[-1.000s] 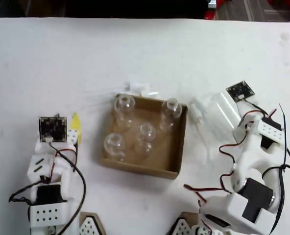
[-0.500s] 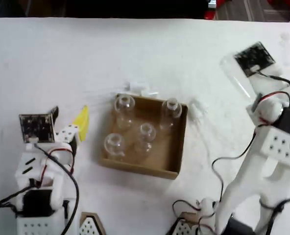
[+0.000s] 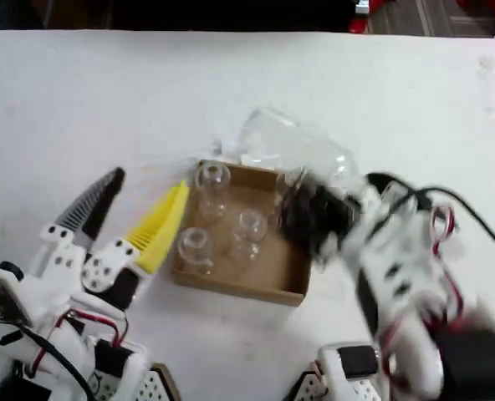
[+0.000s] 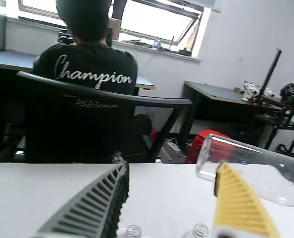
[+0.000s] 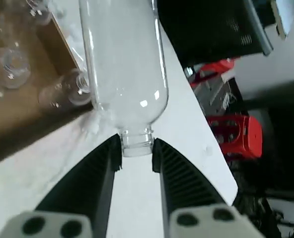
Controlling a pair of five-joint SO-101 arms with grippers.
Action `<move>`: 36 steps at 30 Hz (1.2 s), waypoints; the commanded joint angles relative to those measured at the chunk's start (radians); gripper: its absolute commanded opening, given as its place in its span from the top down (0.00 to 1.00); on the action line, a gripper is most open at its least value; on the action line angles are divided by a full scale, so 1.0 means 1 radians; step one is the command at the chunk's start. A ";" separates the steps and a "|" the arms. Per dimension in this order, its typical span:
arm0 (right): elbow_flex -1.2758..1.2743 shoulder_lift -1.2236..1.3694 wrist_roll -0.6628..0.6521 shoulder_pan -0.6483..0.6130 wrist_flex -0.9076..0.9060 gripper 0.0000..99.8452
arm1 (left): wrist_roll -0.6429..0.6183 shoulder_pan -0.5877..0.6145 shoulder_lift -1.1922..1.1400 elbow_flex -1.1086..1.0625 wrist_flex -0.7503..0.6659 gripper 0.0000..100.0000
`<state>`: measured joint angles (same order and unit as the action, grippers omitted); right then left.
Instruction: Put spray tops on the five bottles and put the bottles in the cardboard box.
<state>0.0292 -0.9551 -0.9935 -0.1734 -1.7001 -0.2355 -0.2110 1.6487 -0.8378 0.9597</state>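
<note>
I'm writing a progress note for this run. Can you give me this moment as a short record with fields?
Box: cardboard, open, between the two arms
Bottles in box: four, upright, necks bare
Held bottle: clear, neck bare, roughly level in the air by the far edge of the Box
Right hand: shut on the neck of the Held bottle
Left hand: open, holding nothing, beside the Box
Task state: no tops fitted; one bottle not yet boxed
</note>
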 commanded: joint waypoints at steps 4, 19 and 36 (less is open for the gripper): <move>-0.064 -0.036 0.166 -0.231 -0.027 0.98 | -0.026 -0.111 -0.018 0.020 -0.040 0.74; -0.132 -0.097 0.259 -0.450 -0.027 0.98 | -0.031 -0.102 -0.016 -0.129 -0.054 0.74; -0.044 -0.117 0.454 -0.452 0.024 0.98 | -0.032 -0.113 -0.012 -0.167 -0.046 0.74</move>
<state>-0.0859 -1.0764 -0.6038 -0.6122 -1.7001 -0.2555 -0.3138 1.6487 -1.0127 0.9321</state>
